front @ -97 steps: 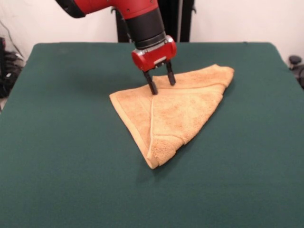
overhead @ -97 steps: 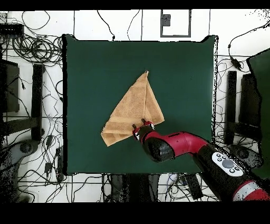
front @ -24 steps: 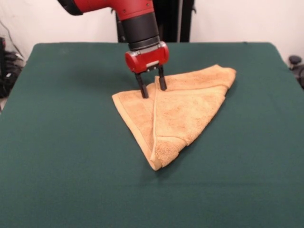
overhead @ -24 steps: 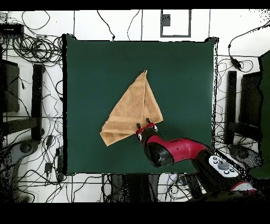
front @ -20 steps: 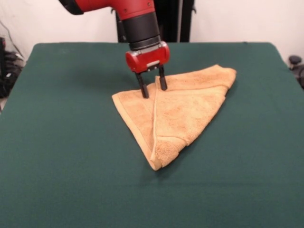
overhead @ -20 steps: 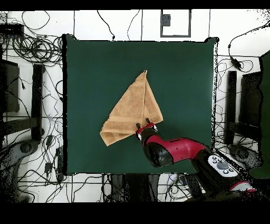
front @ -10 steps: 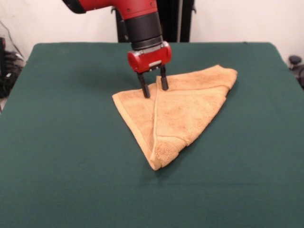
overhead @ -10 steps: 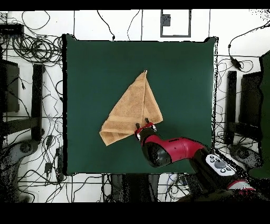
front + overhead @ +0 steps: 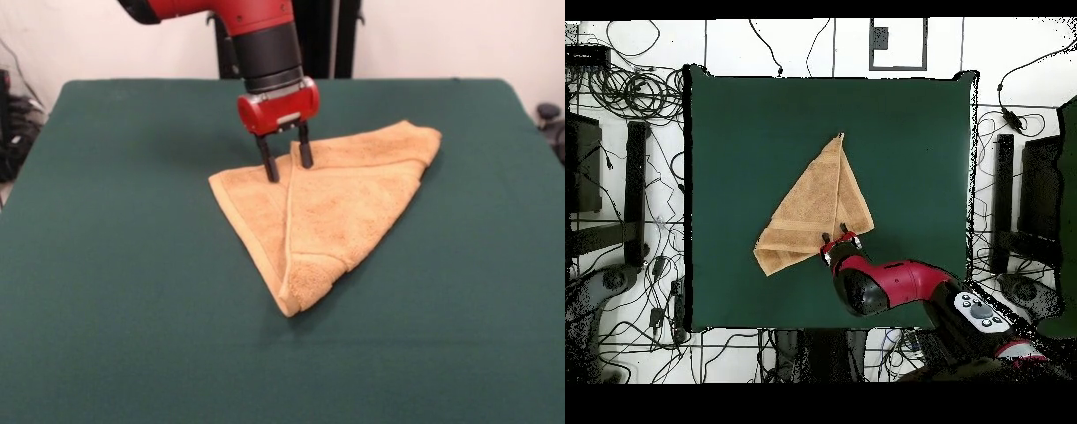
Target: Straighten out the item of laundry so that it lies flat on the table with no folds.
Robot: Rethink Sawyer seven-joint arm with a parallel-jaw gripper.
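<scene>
The orange-tan towel (image 9: pixel 331 208) lies on the green table (image 9: pixel 106 265), folded over into a rough triangle with a raised fold line running from its far edge to its near tip. My gripper (image 9: pixel 289 166) stands tilted at the towel's far edge. Its two black fingers (image 9: pixel 272 170) are apart and straddle the top of that fold line, tips down on the cloth. In the overhead view the gripper (image 9: pixel 839 238) is at the lower right edge of the towel (image 9: pixel 817 205), whose point reaches toward the table's (image 9: pixel 915 140) top edge. No label shows.
Green felt surrounds the towel on all sides. The red and black arm (image 9: pixel 895 282) reaches in over the table's edge by the base. Cables and stands (image 9: pixel 625 120) lie on the floor around the table.
The gripper has shifted slightly sideways along the towel's far edge, still down on the cloth. The towel keeps its folded shape.
</scene>
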